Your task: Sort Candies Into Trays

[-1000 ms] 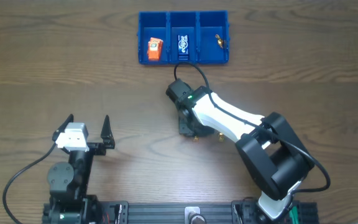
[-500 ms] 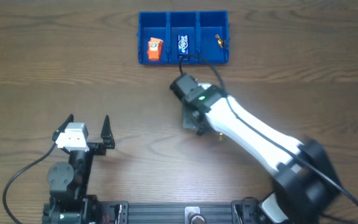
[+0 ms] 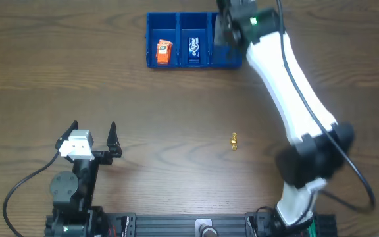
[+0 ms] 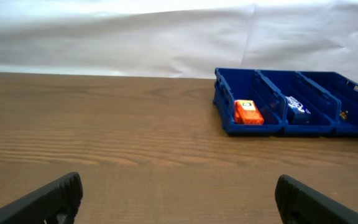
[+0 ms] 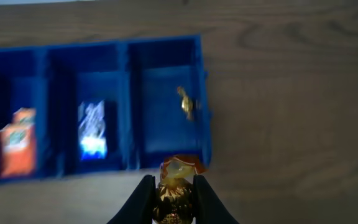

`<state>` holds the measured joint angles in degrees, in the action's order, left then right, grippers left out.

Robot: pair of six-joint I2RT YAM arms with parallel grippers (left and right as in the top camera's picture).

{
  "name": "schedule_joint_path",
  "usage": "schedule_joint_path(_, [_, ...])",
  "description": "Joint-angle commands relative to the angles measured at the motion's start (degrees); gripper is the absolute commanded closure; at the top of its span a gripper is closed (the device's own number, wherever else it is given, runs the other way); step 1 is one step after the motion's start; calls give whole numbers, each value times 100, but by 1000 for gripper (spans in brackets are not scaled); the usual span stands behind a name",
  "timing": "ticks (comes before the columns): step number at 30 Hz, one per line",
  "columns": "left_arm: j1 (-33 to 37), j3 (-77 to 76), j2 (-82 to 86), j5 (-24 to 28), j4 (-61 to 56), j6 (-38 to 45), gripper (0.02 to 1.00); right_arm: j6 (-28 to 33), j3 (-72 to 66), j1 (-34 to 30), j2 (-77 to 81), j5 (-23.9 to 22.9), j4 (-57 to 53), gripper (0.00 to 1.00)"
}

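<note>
A blue tray (image 3: 194, 16) with three compartments stands at the table's far middle. Its left compartment holds an orange candy (image 3: 164, 52), the middle one a blue candy (image 3: 193, 45), and the right one a gold candy (image 5: 186, 102). My right gripper (image 5: 174, 193) is shut on a gold-wrapped candy (image 5: 178, 180), held above the tray's near edge by the right compartment. Another gold candy (image 3: 234, 140) lies on the table's middle. My left gripper (image 3: 93, 131) stands open and empty near its base, with the tray (image 4: 291, 127) seen ahead of it.
The wooden table (image 3: 77, 72) is bare around the tray and the loose candy. The right arm (image 3: 288, 85) stretches from the near right up to the tray.
My right gripper has lifted a gold candy from the table's middle and swung up to the tray's right compartment. The left arm has not moved.
</note>
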<state>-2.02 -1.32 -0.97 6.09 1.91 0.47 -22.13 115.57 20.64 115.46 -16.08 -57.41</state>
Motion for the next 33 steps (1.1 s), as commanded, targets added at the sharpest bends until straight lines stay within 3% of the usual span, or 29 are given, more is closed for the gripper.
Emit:
schedule_joint_path(1, [22,101,28,98,203,83,20,466,557,-157,981,-72,177,897])
schedule_joint_path(9, [22,101,28,98,203,83,23,466,557,-197,1438,94,553,847])
schedule_joint_path(11, [22,101,28,98,203,83,20,466,557,-203,1449,96,575,761])
schedule_joint_path(14, [22,101,28,98,203,83,20,466,557,-203,1449,96,614,555])
schedule_joint_path(16, [22,101,28,98,203,83,20,468,557,-203,1449,94,634,500])
schedule_joint_path(24, [22,101,28,98,203,83,20,461,555,-81,1134,114,407,498])
schedule_joint_path(33, [22,101,28,98,203,83,20,459,-511,710,-662,109,-494,467])
